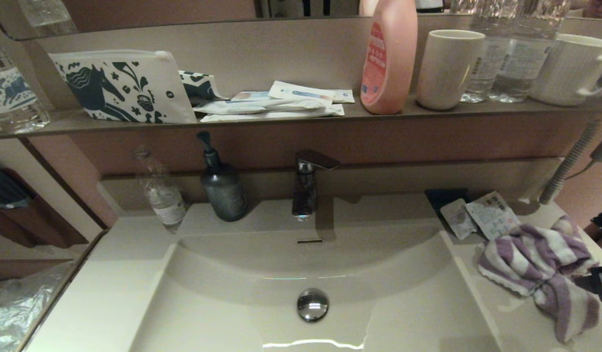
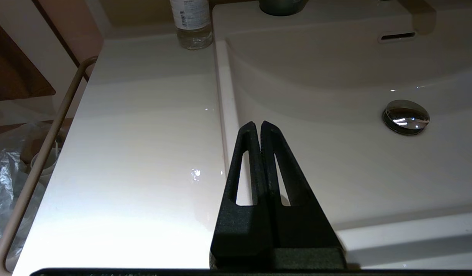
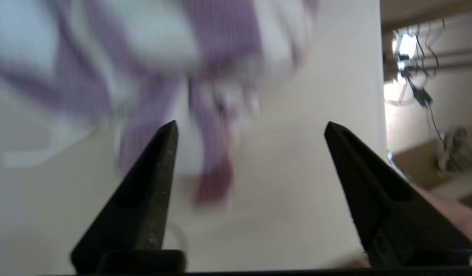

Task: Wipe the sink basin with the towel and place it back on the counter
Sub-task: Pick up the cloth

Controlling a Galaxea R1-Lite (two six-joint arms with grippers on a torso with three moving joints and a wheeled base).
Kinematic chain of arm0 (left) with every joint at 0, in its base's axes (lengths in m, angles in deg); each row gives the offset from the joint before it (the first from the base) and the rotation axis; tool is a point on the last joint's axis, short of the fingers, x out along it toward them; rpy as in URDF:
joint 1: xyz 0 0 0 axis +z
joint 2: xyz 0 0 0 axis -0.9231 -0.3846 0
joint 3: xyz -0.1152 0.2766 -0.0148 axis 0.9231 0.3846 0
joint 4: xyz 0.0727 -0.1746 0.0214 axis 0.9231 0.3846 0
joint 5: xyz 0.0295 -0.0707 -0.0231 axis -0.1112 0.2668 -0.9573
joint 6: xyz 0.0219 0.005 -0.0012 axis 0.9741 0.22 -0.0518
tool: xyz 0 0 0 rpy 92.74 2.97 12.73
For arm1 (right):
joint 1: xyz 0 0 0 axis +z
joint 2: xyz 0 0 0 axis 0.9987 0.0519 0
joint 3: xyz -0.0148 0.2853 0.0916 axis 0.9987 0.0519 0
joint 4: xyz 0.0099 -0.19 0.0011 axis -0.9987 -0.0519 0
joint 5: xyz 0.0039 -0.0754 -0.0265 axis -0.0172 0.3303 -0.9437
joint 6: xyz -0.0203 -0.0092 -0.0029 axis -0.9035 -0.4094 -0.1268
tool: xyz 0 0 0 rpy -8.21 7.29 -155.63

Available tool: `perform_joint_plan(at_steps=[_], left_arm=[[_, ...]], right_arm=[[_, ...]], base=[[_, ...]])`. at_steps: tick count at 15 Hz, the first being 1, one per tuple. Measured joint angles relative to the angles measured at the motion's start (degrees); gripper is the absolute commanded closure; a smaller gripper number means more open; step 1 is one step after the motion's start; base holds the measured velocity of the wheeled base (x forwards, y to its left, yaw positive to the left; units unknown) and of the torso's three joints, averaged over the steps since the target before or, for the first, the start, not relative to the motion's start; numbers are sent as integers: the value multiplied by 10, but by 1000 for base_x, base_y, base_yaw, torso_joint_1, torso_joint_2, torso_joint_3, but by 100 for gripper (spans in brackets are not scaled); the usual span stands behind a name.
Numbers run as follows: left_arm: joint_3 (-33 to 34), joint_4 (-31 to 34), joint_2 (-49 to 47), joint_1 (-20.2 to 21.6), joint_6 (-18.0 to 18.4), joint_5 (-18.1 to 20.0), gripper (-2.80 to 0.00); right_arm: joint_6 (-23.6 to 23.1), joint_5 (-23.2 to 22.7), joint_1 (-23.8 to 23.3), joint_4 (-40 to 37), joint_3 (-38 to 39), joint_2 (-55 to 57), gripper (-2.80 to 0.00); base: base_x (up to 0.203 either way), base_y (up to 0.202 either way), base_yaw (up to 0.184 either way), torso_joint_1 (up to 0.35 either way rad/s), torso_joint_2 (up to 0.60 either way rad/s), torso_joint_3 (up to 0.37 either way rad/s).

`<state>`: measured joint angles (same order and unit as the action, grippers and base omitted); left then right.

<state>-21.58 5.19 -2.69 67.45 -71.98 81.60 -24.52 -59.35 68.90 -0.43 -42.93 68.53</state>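
While both arms hang low at the vanity, quick notes:

right gripper (image 3: 250,128): fingers spread wide, nothing between them, over the counter's right part; only a dark bit of it shows at the head view's right edge
towel (image 1: 545,264): crumpled in a heap on the counter just ahead of the right gripper, right of the basin; fluffy terry, broad purple and white stripes, scalloped white edge; blurred in the right wrist view (image 3: 205,61)
left gripper (image 2: 257,124): fingers pressed together, holding nothing, above the basin's left rim
sink basin (image 1: 222,274): wide, shallow, smooth off-white, curved back wall, slot overflow; ahead and to the side of the left gripper
drain plug (image 1: 312,304): round, shiny chrome, mid basin
counter (image 1: 110,274): flat glossy off-white, same material as basin
faucet (image 1: 305,186): chrome, flat lever, behind the basin
soap pump (image 1: 223,188): dark matte bottle, rear deck
clear bottle (image 1: 160,190): plastic, white label, print too small to read
sachets (image 1: 481,215): small paper packets just beyond the towel, text unreadable
shelf (image 1: 301,120): narrow, dark brown, above the faucet
pouch (image 1: 124,85): white fabric, dark horse print, on shelf
pink bottle (image 1: 390,56): red label, writing not legible
cup (image 1: 446,68): plain off-white, beside the pink bottle
mug (image 1: 572,68): white, handled, far right of shelf
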Motion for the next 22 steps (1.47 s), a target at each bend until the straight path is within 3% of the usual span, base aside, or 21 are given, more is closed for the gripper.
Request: perform_joint_plan(at_steps=[4, 8, 11, 12, 18, 22], left_arm=[[0, 0, 0, 0, 0, 0, 0], [0, 0, 0, 0, 0, 0, 0], [0, 0, 0, 0, 0, 0, 0], [0, 0, 0, 0, 0, 0, 0], [0, 0, -1, 0, 0, 0, 0], [0, 0, -1, 0, 0, 0, 0]], right_arm=[[1, -37, 15, 87, -37, 93, -280], [0, -95, 27, 94, -73, 151, -280], [-1, -109, 35, 95, -85, 180, -280], [-2, -115, 36, 95, -83, 186, 0], [1, -121, 37, 79, -66, 171, 0], [19, -138, 35, -46, -84, 89, 0]], base=[[0, 0, 0, 0, 0, 0], [0, 0, 0, 0, 0, 0], [0, 0, 0, 0, 0, 0], [0, 0, 0, 0, 0, 0], [0, 0, 0, 0, 0, 0], [0, 0, 0, 0, 0, 0]])
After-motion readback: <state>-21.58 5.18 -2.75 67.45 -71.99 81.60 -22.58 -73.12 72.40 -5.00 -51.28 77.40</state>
